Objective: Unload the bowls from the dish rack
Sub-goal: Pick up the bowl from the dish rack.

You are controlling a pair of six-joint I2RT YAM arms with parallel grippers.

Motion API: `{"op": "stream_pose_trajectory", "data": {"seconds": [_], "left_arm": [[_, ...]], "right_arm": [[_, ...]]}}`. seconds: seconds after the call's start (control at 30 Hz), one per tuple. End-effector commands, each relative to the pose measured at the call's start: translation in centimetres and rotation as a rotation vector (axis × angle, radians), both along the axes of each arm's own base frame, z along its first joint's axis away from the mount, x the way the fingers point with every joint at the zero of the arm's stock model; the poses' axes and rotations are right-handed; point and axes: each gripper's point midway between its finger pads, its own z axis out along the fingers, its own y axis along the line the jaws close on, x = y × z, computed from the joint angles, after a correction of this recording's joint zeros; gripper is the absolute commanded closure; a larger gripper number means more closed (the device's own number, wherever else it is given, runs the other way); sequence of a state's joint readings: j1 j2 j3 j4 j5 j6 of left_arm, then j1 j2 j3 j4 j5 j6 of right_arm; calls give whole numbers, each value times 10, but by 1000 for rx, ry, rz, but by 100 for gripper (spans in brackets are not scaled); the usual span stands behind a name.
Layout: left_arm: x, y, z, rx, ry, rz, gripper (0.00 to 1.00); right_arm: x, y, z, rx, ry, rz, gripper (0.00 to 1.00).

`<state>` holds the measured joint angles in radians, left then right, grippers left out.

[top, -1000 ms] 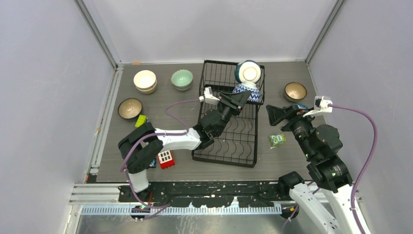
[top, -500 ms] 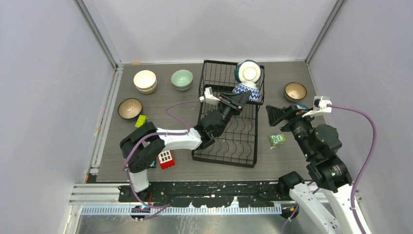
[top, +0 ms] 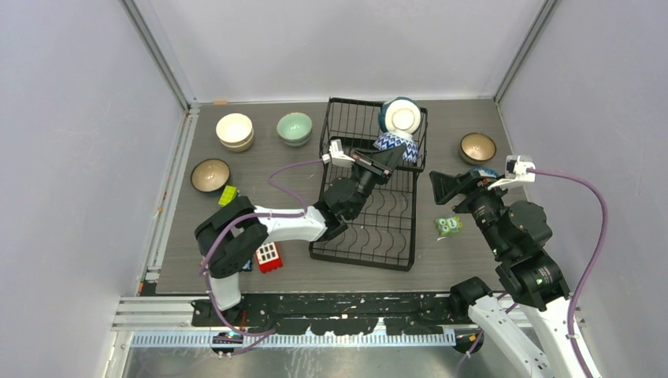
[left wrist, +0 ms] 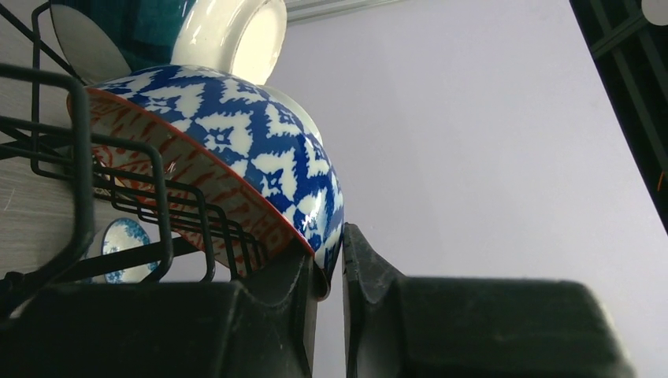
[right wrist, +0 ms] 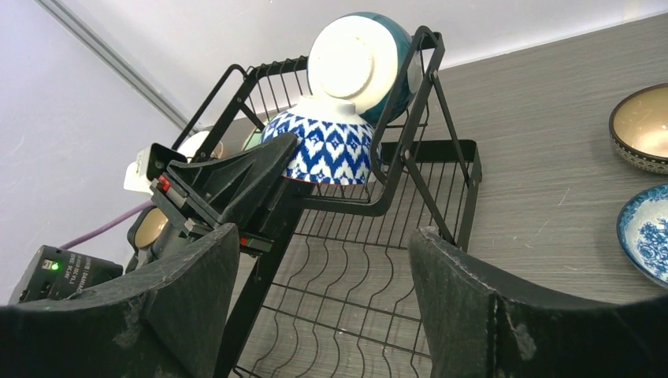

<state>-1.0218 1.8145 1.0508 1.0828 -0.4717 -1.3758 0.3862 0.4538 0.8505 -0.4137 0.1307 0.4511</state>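
Dish rack: the large black wire dish rack stands in the middle of the grey wood-grain tabletop, with its raised basket at the far end.
Bowl in the grip: a blue-and-white patterned ceramic bowl with a red-patterned inside lies mouth-down and tilted in the raised basket, its rim over the wires.
Second racked bowl: a dark teal ceramic bowl with a cream foot stands on edge just behind and above the first.
Left end effector: the left end effector reaches across the rack, closed on the near rim of the patterned bowl with one finger inside and one outside.
Right end effector: the right end effector is spread wide and holds nothing, above the tabletop just right of the rack.
Bowls on the left: a cream round bowl, a pale green round bowl and a brown round bowl sit upright, apart from the rack.
Bowls on the right: a brown bowl with a pale inside sits beside a shallow blue-and-white bowl.
Clutter: a red toy block lies near the left arm and a green packet right of the rack.
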Motion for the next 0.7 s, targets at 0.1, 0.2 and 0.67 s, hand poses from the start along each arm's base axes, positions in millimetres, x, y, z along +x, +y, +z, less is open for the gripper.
{"op": "stream_pose_trajectory", "data": {"seconds": [0.1, 0.2, 0.67], "left_arm": [[5, 15, 28, -54, -137, 73, 100], [0, 19, 35, -75, -207, 81, 100], [-6, 25, 42, -41, -280, 69, 100]], "right_arm": [[0, -2, 11, -4, -31, -10, 18], [0, -2, 11, -4, -32, -7, 18], [-1, -2, 12, -6, -35, -5, 18]]}}
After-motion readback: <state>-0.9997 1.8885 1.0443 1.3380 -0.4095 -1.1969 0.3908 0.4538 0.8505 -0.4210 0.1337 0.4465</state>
